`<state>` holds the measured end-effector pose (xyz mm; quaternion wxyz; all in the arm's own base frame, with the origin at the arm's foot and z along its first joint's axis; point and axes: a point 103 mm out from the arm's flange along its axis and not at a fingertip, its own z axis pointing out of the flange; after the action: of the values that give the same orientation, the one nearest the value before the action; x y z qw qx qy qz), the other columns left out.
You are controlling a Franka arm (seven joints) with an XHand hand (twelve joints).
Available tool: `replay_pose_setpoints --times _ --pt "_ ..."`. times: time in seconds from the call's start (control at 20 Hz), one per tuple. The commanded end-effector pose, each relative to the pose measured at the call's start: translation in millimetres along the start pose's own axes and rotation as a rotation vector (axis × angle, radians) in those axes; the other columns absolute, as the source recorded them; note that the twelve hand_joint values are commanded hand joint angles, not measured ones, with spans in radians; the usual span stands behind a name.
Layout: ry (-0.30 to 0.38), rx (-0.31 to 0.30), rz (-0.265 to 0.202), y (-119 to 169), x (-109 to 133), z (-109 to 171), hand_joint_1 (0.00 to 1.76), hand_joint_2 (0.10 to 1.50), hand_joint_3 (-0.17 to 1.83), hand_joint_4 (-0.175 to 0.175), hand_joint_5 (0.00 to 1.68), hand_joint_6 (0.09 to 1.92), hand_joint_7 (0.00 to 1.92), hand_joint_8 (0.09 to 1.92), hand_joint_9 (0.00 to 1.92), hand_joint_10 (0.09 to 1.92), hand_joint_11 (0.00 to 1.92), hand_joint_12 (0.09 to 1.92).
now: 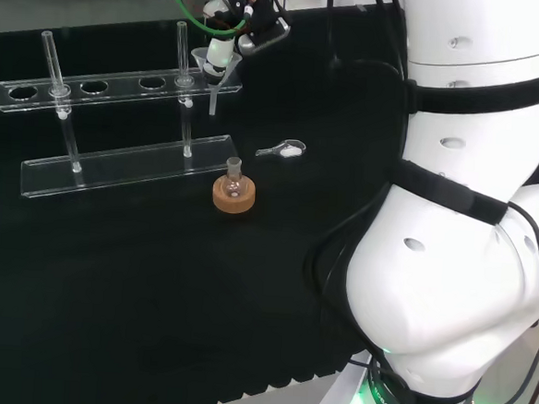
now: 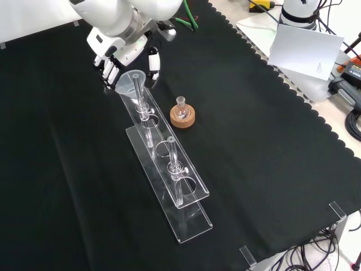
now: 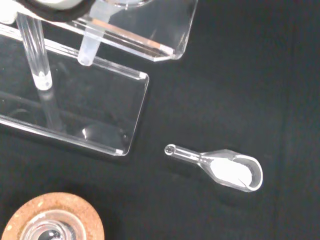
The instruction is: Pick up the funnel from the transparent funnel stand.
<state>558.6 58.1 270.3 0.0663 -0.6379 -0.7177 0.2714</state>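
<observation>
A clear funnel [image 1: 215, 61] sits in the end hole of the transparent stand's upper shelf [image 1: 120, 88], its stem [image 3: 90, 47] hanging below the shelf. In the front view the funnel [image 2: 131, 80] is at the stand's [image 2: 169, 169] far end. My hand [image 2: 121, 48] hovers just over it, with fingers [image 2: 107, 70] on one side of the rim and the thumb [image 2: 153, 65] on the other. The fingers point down, nearly straight, and are not closed on the rim. In the head view the hand [image 1: 231, 19] is above the funnel, with a white fingertip right at its rim.
A small round flask [image 1: 235, 172] stands on a cork ring [image 1: 234, 196] in front of the stand's base [image 1: 133, 165]. A glass scoop [image 3: 225, 167] with white powder lies on the cloth nearby. Two upright rods [image 1: 50, 57] rise from the stand.
</observation>
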Motion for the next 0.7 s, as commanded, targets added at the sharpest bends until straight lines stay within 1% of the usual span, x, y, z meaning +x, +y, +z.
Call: replay_pose_setpoints --times 0.05,0.25,0.4,0.45,0.55,0.7 --pt "0.006 -0.035 -0.012 -3 1 -5 0.78 0.7 0.51 -0.006 0.56 0.09 0.46 0.69 0.77 0.56 0.3 1.41" --pt "0.027 -0.037 -0.026 -8 -3 -4 0.75 0.68 0.51 -0.01 0.54 0.09 0.39 0.69 0.72 0.56 0.28 1.41" --pt "0.031 -0.057 -0.033 -11 -1 -5 0.75 0.67 0.52 -0.011 0.53 0.09 0.37 0.7 0.71 0.57 0.28 1.41" --pt "0.041 -0.055 -0.039 -16 0 -7 0.73 0.66 0.52 -0.014 0.5 0.09 0.34 0.71 0.68 0.58 0.28 1.42" --pt "0.064 -0.031 -0.053 -22 -1 -13 0.68 0.64 0.51 -0.019 0.43 0.09 0.26 0.72 0.59 0.61 0.25 1.44" --pt "0.083 0.003 -0.07 -19 -5 -18 0.59 0.64 0.46 -0.022 0.32 0.09 0.15 0.72 0.46 0.67 0.22 1.46"
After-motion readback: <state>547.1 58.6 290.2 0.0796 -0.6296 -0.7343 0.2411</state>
